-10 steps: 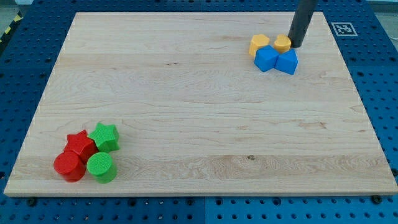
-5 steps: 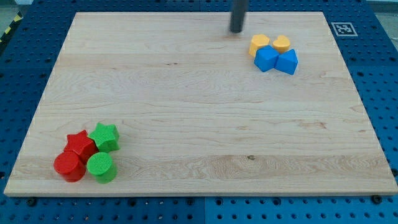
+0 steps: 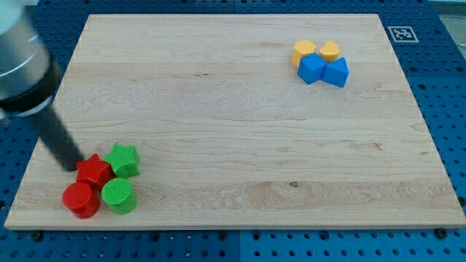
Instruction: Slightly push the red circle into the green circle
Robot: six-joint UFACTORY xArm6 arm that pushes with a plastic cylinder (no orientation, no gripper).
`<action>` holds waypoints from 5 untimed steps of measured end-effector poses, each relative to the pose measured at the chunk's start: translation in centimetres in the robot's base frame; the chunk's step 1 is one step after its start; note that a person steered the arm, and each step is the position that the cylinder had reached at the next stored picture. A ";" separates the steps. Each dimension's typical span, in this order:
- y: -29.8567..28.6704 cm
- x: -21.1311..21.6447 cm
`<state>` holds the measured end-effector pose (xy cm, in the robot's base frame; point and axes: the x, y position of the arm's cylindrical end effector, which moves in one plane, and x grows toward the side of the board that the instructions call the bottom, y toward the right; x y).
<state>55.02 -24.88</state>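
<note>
The red circle (image 3: 81,199) sits at the view's bottom left of the wooden board (image 3: 233,116). The green circle (image 3: 117,195) lies right beside it on its right, touching or nearly so. A red star (image 3: 95,171) sits just above them, with a green star (image 3: 122,159) to its upper right. My tip (image 3: 70,165) is down on the board just left of the red star and above the red circle. The rod slants up toward the view's top left.
Near the view's top right is a cluster: two yellow blocks (image 3: 304,52) (image 3: 330,50) and two blue blocks (image 3: 312,68) (image 3: 336,72) just below them. A marker tag (image 3: 401,33) sits off the board's top right corner.
My tip has swept from the yellow and blue cluster at the top right, across the board's top, down to the bottom left beside the red star. The red circle has moved slightly toward the view's bottom.
</note>
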 end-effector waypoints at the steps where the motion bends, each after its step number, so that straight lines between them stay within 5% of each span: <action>1: -4.3 2.0; 3: -4.0 6.7; 5: 3.4 4.7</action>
